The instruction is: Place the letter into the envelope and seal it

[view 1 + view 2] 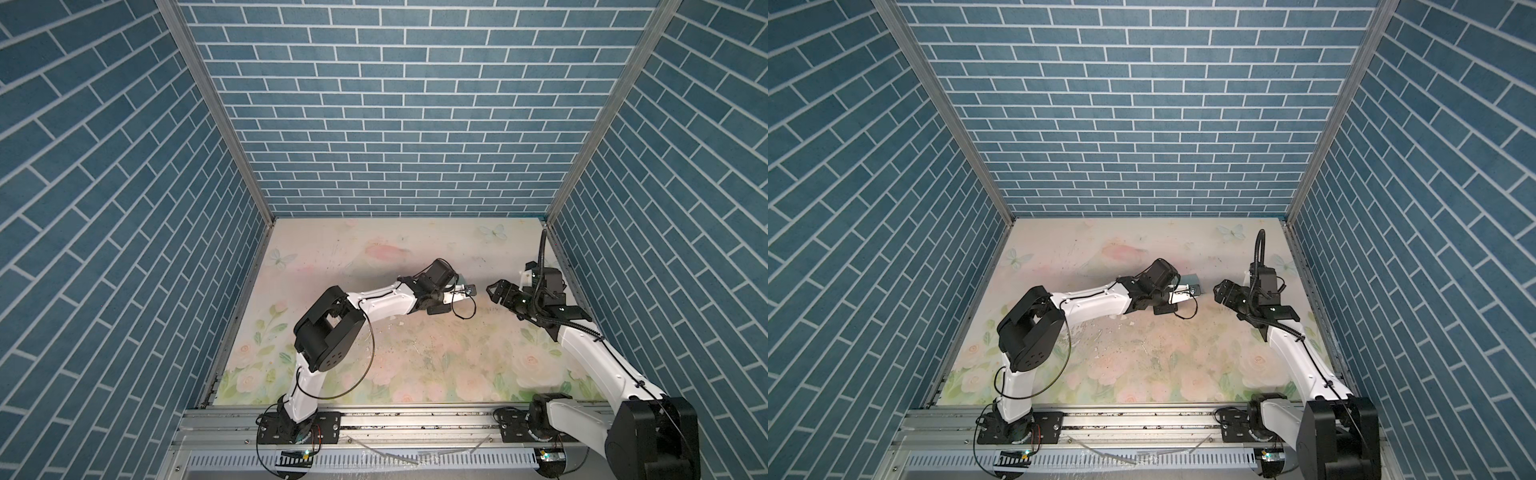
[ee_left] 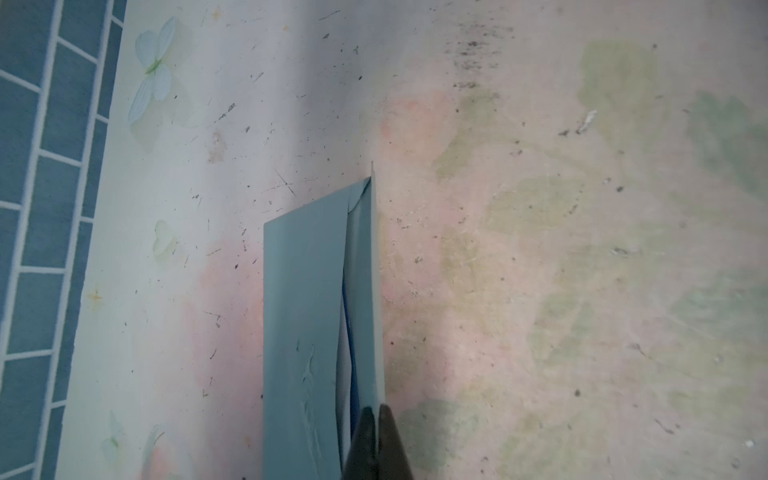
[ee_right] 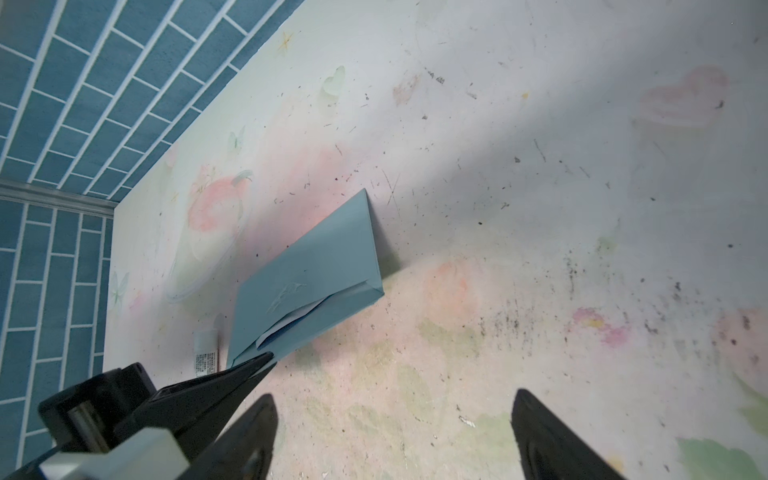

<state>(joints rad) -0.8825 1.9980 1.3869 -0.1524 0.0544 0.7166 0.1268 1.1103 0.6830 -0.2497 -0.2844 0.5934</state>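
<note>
The teal envelope [image 2: 305, 332] is held tilted above the floral table [image 1: 415, 345], its flap strip raised along one long edge. My left gripper [image 2: 376, 409] is shut on that flap strip near one end. In the gap under the flap shows the white, blue-edged letter [image 2: 344, 374], tucked inside the envelope [image 3: 316, 270]; its white edge [image 3: 297, 318] peeks out there too. My right gripper [image 3: 392, 399] stands open over bare table, a short way from the envelope and facing the left gripper [image 3: 266, 359]. In a top view only a teal corner of the envelope [image 1: 1192, 279] shows behind the left gripper [image 1: 1196, 291].
A small white labelled tube [image 3: 206, 349] lies beside the envelope's end near the left gripper. Blue brick walls [image 1: 124, 249] close in the back and both sides. A metal rail [image 1: 415, 419] with both arm bases runs along the front. The two grippers [image 1: 471, 289] [image 1: 492, 291] are close together.
</note>
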